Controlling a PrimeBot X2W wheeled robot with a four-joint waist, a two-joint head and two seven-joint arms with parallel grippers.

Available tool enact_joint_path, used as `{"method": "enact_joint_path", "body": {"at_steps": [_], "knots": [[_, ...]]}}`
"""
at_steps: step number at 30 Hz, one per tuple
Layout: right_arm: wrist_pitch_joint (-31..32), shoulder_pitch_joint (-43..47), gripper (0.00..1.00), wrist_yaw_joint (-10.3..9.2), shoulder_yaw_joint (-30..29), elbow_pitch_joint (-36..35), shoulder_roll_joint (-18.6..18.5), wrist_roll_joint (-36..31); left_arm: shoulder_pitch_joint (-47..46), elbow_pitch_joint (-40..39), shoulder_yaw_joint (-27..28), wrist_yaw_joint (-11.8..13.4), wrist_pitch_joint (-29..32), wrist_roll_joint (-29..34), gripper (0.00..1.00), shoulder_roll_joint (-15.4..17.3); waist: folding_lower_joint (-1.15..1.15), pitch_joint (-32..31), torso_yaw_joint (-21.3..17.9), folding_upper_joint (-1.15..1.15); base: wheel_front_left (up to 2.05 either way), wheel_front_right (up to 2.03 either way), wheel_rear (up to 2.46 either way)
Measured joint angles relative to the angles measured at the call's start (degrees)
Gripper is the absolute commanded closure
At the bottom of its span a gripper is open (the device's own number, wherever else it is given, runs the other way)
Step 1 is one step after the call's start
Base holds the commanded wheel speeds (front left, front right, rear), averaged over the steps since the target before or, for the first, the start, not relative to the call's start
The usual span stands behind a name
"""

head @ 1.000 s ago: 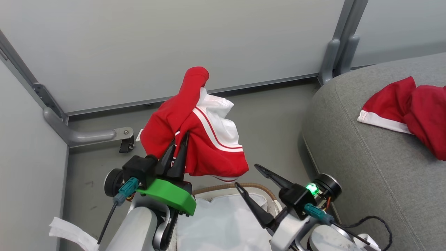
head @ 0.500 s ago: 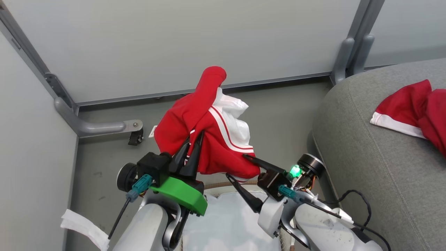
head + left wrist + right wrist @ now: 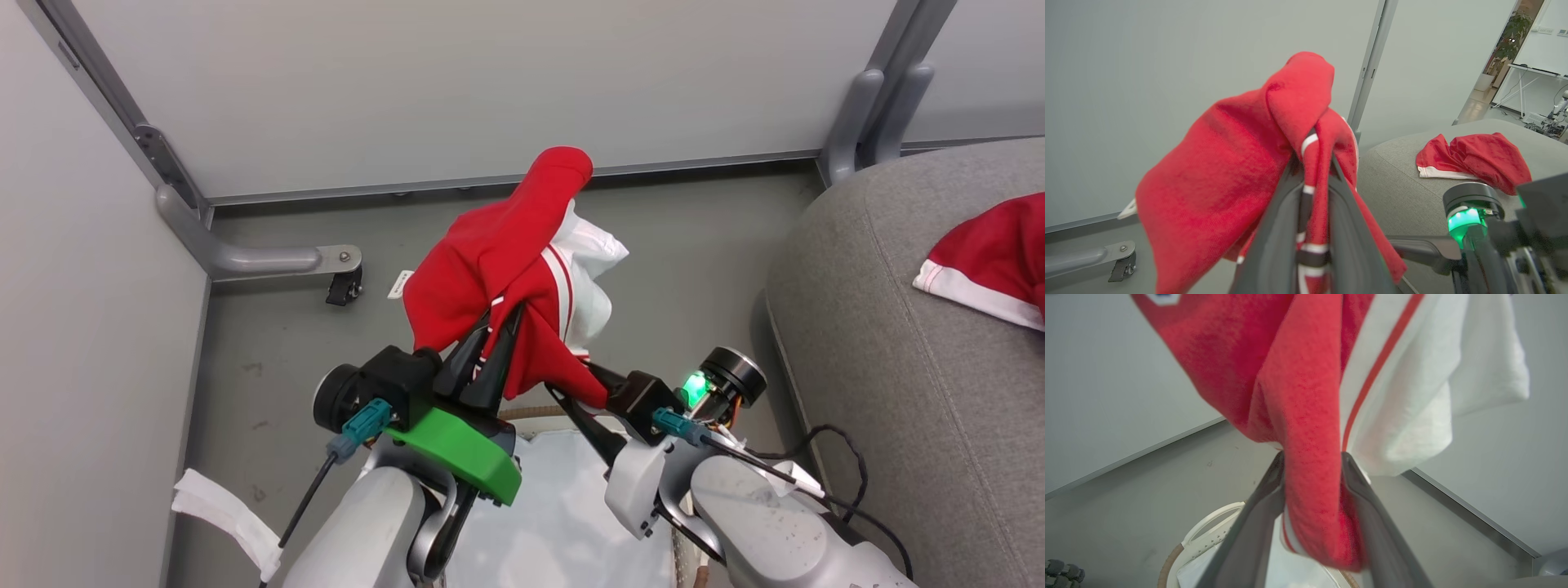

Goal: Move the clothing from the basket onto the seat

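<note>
Left gripper (image 3: 504, 317) is clenched on a bunched ridge of the red garment (image 3: 490, 261) and holds it up in the air, so that the cloth drapes over and around its dark fingers. Just beside it, the right gripper (image 3: 569, 377) has its jaws partly apart, with a hanging red fold filling the gap and touching both inner faces. It reads as a grip still closing on the same garment's lower edge, though how firm it will be I cannot tell.

Below both grippers stands the basket (image 3: 531, 411), with its brown woven rim and the white liner sheet (image 3: 555, 506) in it. The lifted garment hangs clear above the rim, over the grey floor (image 3: 694, 269).

Further off to the right lies the seat (image 3: 898, 367), with a second red garment (image 3: 988, 269) already resting on it.

The step in hand looks like taking a second grip, with the piece out of the basket and held by the left gripper alone. The next move calls for closing the right gripper on the cloth, before the left one opens and lets go.
</note>
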Motion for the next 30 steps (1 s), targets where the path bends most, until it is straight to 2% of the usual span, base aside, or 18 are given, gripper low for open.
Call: {"method": "enact_joint_path", "body": {"at_steps": [6,24,25,26,27,30], "knots": [[0.0,1.3,1.0,0.0,0.8,0.3,0.1,5.2,-0.6,-0.1,-1.3,0.0,0.0,-1.1,1.0,0.0,0.0,0.2,1.1,0.0,0.0,0.0,0.0],[0.0,2.1,1.0,0.0,1.1,-1.3,0.1,8.6,-1.2,-1.4,-1.5,0.0,0.1,-1.8,1.0,0.0,0.0,0.9,-0.3,0.0,0.0,0.0,0.0],[0.0,2.1,1.0,0.0,1.1,-1.7,0.1,8.6,-1.2,-1.5,-1.1,0.0,0.1,-1.8,0.87,0.0,0.0,0.9,-0.6,0.0,0.0,0.0,0.0],[0.0,2.2,1.0,0.0,1.1,-2.1,0.1,8.7,-1.2,-1.6,-0.7,0.0,0.1,-1.6,0.5,0.0,0.0,0.9,-0.8,0.0,0.0,0.0,0.0],[0.0,2.3,1.0,0.0,1.1,-2.6,0.1,8.7,-1.1,-1.7,-0.2,0.0,0.1,-1.4,0.0,0.0,0.0,0.9,-1.1,0.0,0.0,0.0,0.0],[0.0,2.7,1.0,0.0,1.1,-4.3,0.0,8.9,-0.9,-2.0,0.9,0.0,0.0,-0.3,0.0,0.0,0.0,1.0,-2.5,0.0,0.0,0.0,0.0]]}}
